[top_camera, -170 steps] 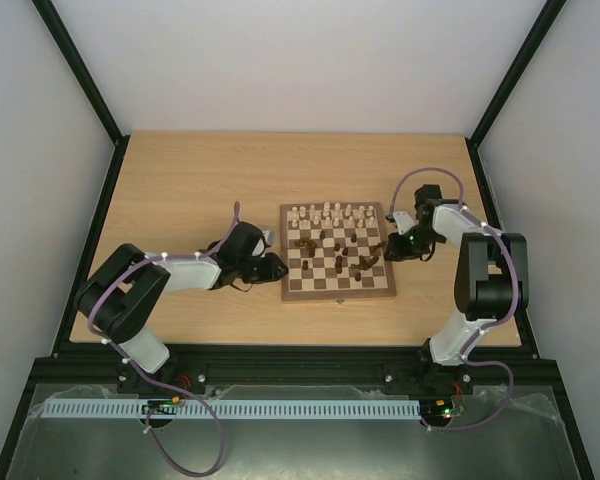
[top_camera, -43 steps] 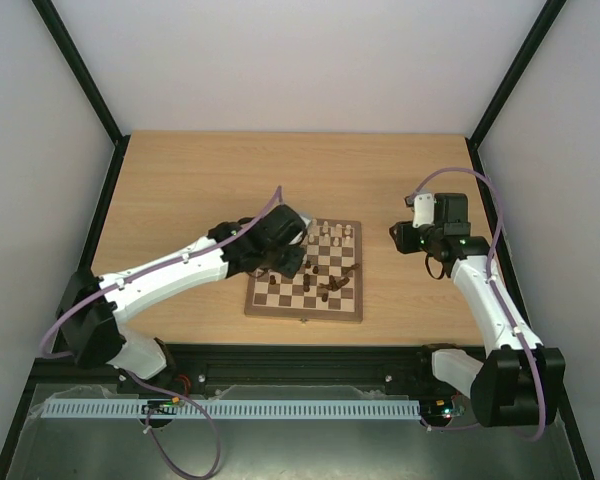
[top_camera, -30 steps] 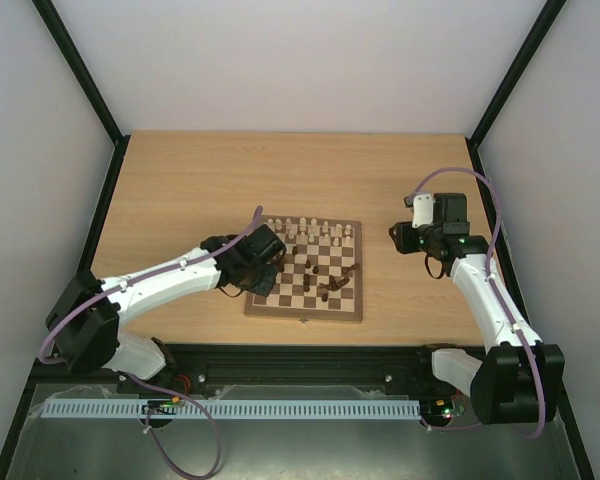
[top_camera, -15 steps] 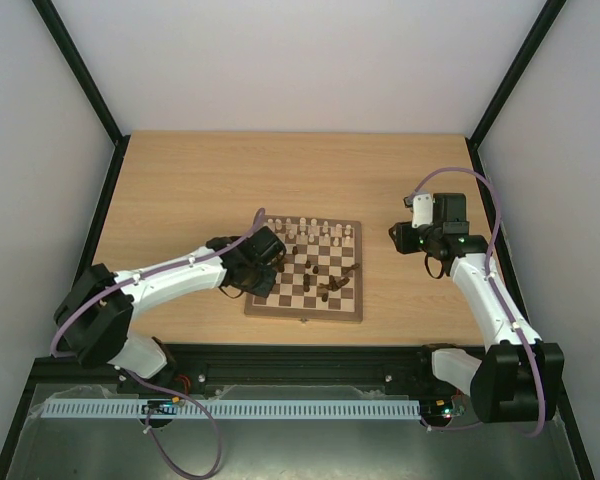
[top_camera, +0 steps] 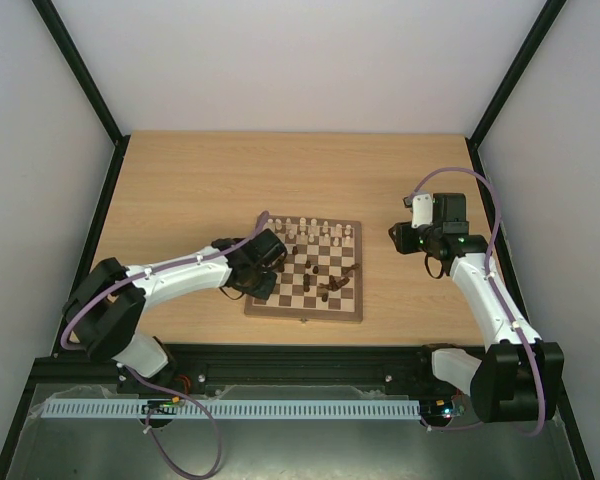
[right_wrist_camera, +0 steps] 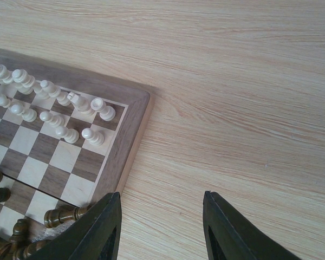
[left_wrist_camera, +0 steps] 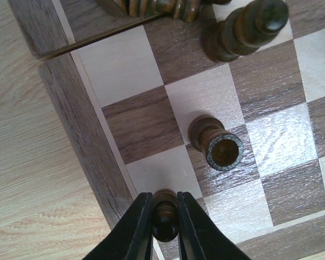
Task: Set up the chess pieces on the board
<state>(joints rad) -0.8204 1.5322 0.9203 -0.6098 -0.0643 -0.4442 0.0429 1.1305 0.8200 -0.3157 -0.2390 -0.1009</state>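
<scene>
The left gripper point(left_wrist_camera: 163, 214) had drawn back to the lower-left edge of the board point(top_camera: 305, 313), clamped on a dark piece point(left_wrist_camera: 165, 201) over an edge square, so placing it looked near. The right gripper point(right_wrist_camera: 160, 216) hung open over bare table at centre right of the overhead view.

Setting: enclosed robot test cell, lab type. Wood-grain table point(top_camera: 180, 180) lies under the left tool point(top_camera: 265, 288) and right tool point(top_camera: 394, 237). Plain white panels point(top_camera: 300, 60) stand beyond and to either side of both tools, joined by black frame struts point(top_camera: 80, 72). Behind the tools: two arm bases point(top_camera: 450, 365) on a black rail point(top_camera: 300, 352), purple cables point(top_camera: 195, 440), slotted white cable duct point(top_camera: 280, 409). Wiring runs exposed along each arm.
</scene>
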